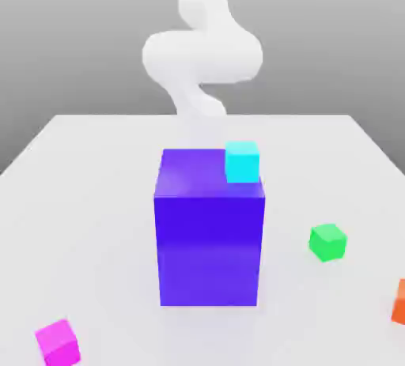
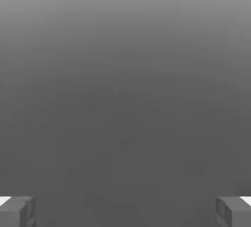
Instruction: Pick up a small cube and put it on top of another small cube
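Magenta cube (image 1: 58,342) (untouched) sits well apart — green cube (image 1: 327,242).

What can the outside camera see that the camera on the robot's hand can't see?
The exterior view has the white table with the big blue-violet block in the middle, a cyan cube sitting on its top, a pink cube near the front on that view's left, a green cube and an orange cube on its right, and the white arm behind. The hand view has the hand, its two fingers wide apart, open, nothing between them, over plain grey. The two pictures have no thing in common.
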`<action>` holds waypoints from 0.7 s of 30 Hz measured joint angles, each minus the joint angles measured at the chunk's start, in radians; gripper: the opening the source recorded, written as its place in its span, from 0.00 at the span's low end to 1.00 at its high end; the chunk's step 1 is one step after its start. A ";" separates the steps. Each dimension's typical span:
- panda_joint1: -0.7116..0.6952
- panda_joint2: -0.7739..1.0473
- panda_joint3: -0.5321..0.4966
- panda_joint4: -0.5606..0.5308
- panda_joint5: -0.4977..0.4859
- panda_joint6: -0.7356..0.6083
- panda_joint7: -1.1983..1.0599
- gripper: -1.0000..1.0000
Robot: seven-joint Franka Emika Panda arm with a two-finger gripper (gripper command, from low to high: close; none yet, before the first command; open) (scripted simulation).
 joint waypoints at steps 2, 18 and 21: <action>-0.026 0.077 -0.002 -0.001 -0.003 0.025 0.037 0.50; -0.188 0.659 -0.060 -0.010 -0.006 0.209 0.306 0.50; -0.220 0.768 -0.073 -0.012 0.007 0.244 0.346 0.50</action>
